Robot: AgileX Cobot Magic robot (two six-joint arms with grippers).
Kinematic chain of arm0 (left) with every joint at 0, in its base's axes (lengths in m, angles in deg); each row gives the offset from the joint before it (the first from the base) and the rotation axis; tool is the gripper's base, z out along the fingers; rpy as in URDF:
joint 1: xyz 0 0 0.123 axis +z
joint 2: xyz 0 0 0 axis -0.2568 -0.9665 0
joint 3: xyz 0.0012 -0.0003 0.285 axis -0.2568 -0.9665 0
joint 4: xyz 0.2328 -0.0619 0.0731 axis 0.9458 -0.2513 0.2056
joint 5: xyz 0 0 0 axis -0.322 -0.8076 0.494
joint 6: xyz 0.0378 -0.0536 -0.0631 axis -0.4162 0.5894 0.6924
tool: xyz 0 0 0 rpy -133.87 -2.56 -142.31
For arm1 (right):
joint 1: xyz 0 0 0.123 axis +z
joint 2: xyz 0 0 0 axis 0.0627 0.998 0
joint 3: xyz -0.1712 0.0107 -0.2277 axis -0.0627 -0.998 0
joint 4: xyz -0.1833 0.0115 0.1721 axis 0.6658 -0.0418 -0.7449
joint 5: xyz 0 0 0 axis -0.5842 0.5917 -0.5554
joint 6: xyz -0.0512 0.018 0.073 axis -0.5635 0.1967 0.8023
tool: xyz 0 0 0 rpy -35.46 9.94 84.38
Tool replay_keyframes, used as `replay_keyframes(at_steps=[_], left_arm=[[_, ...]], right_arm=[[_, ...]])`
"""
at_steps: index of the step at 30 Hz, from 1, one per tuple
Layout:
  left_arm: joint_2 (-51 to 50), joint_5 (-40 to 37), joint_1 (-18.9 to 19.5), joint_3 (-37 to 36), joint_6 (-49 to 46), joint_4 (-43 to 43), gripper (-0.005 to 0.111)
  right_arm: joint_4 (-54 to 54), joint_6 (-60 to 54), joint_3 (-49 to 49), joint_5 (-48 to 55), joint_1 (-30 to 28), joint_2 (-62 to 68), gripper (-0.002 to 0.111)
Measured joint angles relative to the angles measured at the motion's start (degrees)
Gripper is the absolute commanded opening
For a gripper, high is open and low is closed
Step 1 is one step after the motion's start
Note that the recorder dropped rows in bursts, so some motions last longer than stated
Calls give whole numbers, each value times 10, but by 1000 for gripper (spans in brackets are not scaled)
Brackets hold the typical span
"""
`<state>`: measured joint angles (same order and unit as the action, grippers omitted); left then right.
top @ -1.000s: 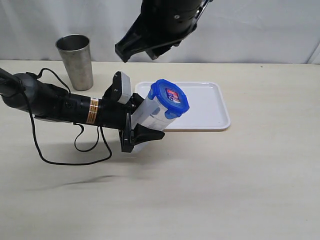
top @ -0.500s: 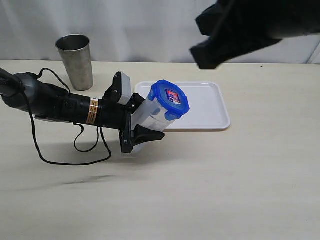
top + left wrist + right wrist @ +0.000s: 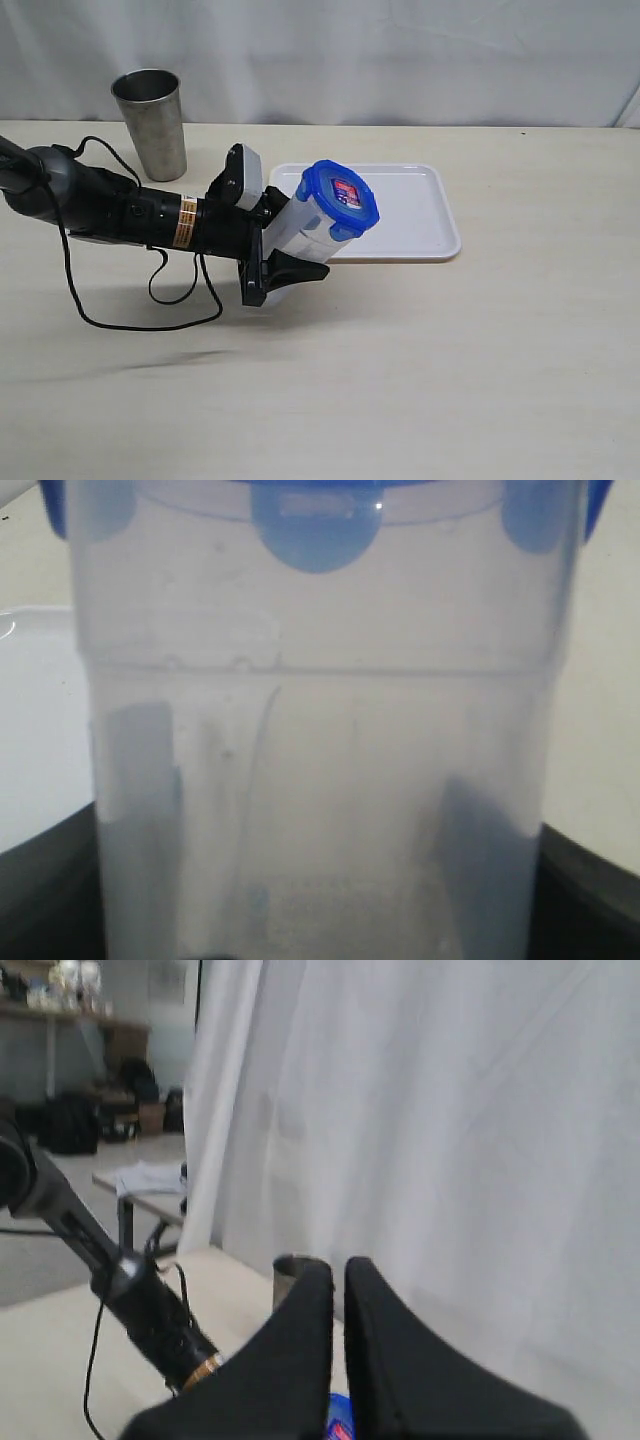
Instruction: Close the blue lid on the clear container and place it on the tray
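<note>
The clear container [image 3: 303,232] leans tilted just left of the white tray [image 3: 420,215], its base held between the fingers of my left gripper [image 3: 272,252]. The blue lid [image 3: 343,199] with its red-and-white label sits on the container's mouth, flaps [image 3: 315,535] down over the rim. In the left wrist view the container [image 3: 320,760] fills the frame, with dark fingers [image 3: 480,860] showing through its wall on both sides. My right gripper [image 3: 338,1272] is shut with nothing in it, raised high and out of the exterior view; a sliver of the lid [image 3: 340,1420] shows below it.
A grey steel cup [image 3: 151,122] stands at the back left of the table. The left arm's black cable [image 3: 120,300] loops on the tabletop in front of the arm. A white curtain hangs behind the table.
The right arm has swung up and to the right, leaving the exterior view, and its jaws have shut. The left gripper and container have stayed put.
</note>
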<state>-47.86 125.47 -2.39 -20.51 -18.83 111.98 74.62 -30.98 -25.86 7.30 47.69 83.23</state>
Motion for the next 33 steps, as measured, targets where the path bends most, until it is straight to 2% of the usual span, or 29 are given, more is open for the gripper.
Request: replay_keyframes(at_steps=[5,10,14,33], left_arm=[[0,0,0,0,0,0,0],[0,0,0,0,0,1,0],[0,1,0,0,-1,2,0],[1,1,0,0,-1,2,0]], right_arm=[[0,7,-35,-18,0,-131,5],[0,8,-40,37,0,-218,5],[3,8,-38,105,0,-224,5],[4,8,-46,120,0,-224,5]])
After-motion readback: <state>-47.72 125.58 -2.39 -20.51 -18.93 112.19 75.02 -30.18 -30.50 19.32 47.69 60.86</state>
